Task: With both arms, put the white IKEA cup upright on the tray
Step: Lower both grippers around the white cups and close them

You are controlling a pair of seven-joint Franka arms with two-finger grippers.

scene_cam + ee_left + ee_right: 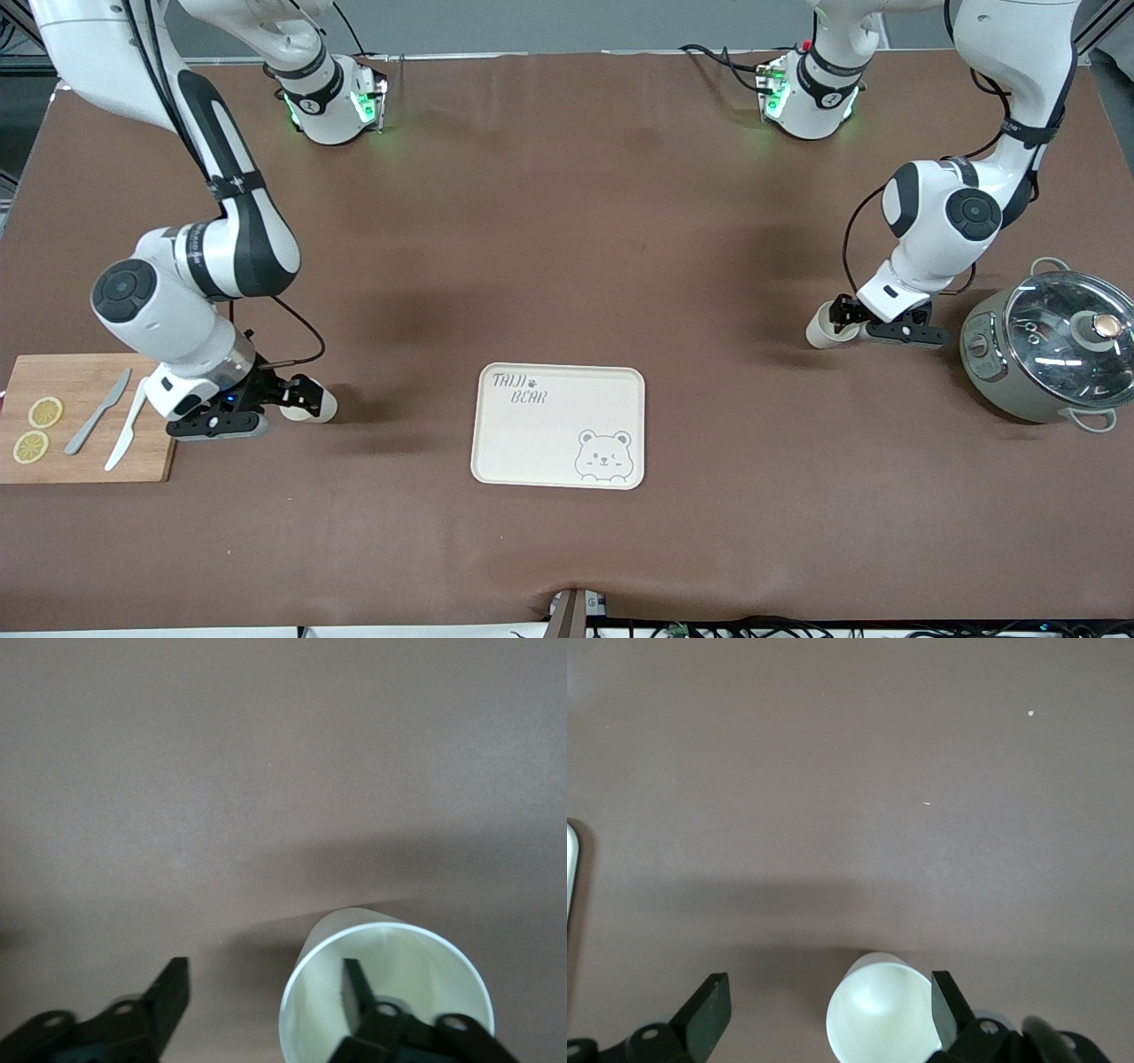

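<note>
Two white cups stand upright on the brown table. One cup [315, 406] stands beside the right gripper [297, 396], toward the right arm's end. In the right wrist view this cup [879, 1020] sits between the open fingers [709, 1008], close against one, with its mouth facing the camera. The other cup [820, 330] stands at the left gripper [844, 316]. In the left wrist view one finger [355, 992] is inside the cup [416, 979] and the other is outside; the left gripper [264, 994] is open. The cream bear tray [558, 425] lies empty between the arms.
A wooden cutting board [84, 443] with two lemon slices, a grey knife and a white knife lies beside the right gripper. A grey pot with a glass lid [1054, 350] stands beside the left gripper. The tray's edge shows in the right wrist view [570, 868].
</note>
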